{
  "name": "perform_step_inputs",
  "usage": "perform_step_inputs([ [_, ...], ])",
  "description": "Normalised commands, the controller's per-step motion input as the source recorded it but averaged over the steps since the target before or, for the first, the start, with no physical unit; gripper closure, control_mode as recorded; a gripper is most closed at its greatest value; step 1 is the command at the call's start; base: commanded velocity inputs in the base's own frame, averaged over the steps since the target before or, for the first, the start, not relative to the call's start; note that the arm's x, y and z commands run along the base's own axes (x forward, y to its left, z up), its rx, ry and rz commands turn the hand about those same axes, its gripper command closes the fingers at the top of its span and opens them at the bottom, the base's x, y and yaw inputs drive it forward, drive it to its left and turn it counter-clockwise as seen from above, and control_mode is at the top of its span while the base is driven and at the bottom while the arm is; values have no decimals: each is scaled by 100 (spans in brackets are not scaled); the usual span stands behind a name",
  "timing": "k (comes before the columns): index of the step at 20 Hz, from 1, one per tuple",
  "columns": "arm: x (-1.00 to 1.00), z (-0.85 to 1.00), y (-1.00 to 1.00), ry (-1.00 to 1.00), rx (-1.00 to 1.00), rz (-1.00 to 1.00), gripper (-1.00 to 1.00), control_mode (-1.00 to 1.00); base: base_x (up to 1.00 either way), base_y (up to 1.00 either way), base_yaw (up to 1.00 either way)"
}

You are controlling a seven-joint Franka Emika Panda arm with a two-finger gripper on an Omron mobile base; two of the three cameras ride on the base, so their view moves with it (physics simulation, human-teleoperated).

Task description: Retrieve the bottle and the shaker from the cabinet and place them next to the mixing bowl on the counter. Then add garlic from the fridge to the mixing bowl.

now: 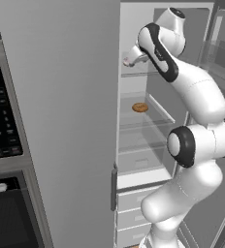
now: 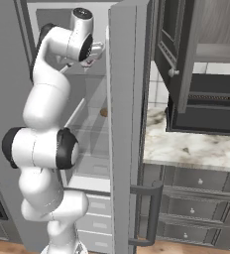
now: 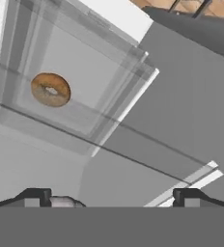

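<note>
My gripper [image 1: 132,56] reaches into the open fridge at the upper glass shelf, also seen from the other side [image 2: 93,53]. In the hand view the gripper [image 3: 111,195] is open, its two dark fingertips [image 3: 36,195] set wide apart. A small whitish, pink-tinged bulb, apparently the garlic [image 1: 128,60], sits right at the gripper's tip [image 2: 89,62]. In the hand view the garlic [image 3: 63,201] peeks out just inside the left fingertip, mostly hidden. I cannot tell whether it touches the finger.
A brown donut [image 1: 140,107] lies on the glass shelf below [image 3: 50,89]. The fridge door [image 2: 124,124] stands open to the arm's right. Beyond it are the marble counter [image 2: 196,146] and an open dark cabinet [image 2: 179,54]. A microwave panel [image 1: 0,116] is at far left.
</note>
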Motion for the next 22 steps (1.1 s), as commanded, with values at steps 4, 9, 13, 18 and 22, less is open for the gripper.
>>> perform_step_inputs([
  [4, 64, -10, -1, 0, 0, 0, -100, -100, 0, 0, 0],
  [9, 57, -16, -1, 0, 0, 0, -100, -100, 0, 0, 0],
  [13, 49, -24, -1, 0, 0, 0, -100, -100, 0, 0, 0],
  [18, 46, -24, 0, 0, 0, 0, -100, -100, 0, 0, 0],
  [22, 22, -16, 0, 0, 0, 0, -100, -100, 0, 0, 0],
])
